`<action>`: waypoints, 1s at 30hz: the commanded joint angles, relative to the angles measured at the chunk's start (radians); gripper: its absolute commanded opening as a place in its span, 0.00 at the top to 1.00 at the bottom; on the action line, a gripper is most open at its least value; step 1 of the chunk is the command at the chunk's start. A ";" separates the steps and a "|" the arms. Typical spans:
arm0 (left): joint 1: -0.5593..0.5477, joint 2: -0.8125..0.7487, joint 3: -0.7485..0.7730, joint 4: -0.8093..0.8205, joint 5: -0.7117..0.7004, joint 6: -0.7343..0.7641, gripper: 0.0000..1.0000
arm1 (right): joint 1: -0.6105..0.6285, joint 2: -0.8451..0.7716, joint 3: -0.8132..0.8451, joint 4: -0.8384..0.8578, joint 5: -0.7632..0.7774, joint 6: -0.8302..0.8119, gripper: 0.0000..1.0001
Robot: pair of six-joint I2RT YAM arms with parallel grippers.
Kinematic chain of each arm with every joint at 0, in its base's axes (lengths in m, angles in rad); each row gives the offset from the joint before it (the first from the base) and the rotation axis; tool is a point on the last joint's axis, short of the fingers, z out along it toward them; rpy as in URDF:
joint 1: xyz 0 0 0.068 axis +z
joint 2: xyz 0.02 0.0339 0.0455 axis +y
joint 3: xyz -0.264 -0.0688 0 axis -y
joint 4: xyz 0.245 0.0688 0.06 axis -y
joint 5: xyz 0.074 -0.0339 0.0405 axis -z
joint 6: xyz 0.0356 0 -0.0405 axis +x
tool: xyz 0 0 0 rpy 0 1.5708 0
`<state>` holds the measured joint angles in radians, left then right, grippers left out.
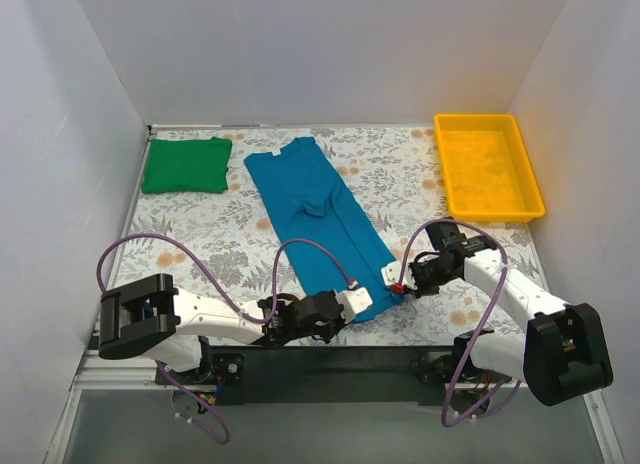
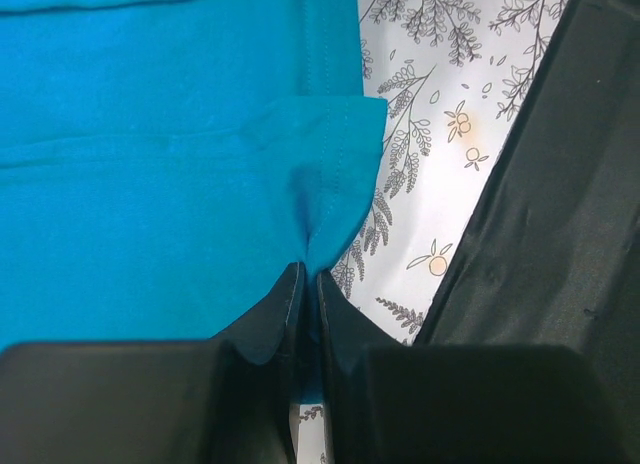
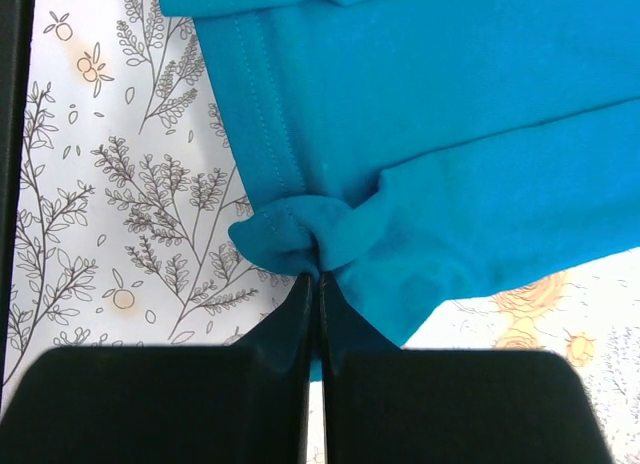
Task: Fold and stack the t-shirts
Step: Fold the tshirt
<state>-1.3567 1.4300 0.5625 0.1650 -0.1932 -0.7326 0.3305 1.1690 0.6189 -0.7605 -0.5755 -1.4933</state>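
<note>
A teal-blue t-shirt (image 1: 315, 216) lies folded into a long strip down the middle of the flowered cloth, collar at the far end. Its near hem is pinched at both corners. My left gripper (image 1: 362, 296) is shut on the hem's near-left corner (image 2: 330, 184); my right gripper (image 1: 398, 281) is shut on the near-right corner (image 3: 320, 229), where the fabric bunches at the fingertips. A green t-shirt (image 1: 186, 165) sits folded in the far-left corner, apart from both grippers.
A yellow plastic tray (image 1: 520, 159) stands at the far right. White walls enclose the table on three sides. The black base rail (image 1: 330, 359) runs along the near edge. Purple cables loop over both arms.
</note>
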 commanded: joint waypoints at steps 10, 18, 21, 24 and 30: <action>0.008 -0.085 -0.018 0.021 0.024 0.007 1.00 | 0.004 0.024 0.145 -0.037 -0.063 0.059 0.99; 0.014 -0.120 -0.021 0.014 0.032 0.004 1.00 | 0.004 0.058 0.209 -0.034 -0.090 0.084 0.99; 0.019 -0.134 -0.029 0.013 0.038 0.001 1.00 | 0.004 0.070 0.232 -0.034 -0.101 0.088 0.99; 0.028 -0.152 -0.035 0.019 0.046 -0.005 1.00 | 0.004 0.084 0.251 -0.034 -0.107 0.094 0.99; 0.060 -0.187 -0.047 0.031 0.083 -0.017 1.00 | 0.004 0.110 0.289 -0.034 -0.116 0.100 0.99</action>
<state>-1.3106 1.2903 0.5282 0.1677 -0.1455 -0.7414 0.3305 1.2697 0.8543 -0.7856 -0.6590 -1.4059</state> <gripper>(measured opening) 0.046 0.026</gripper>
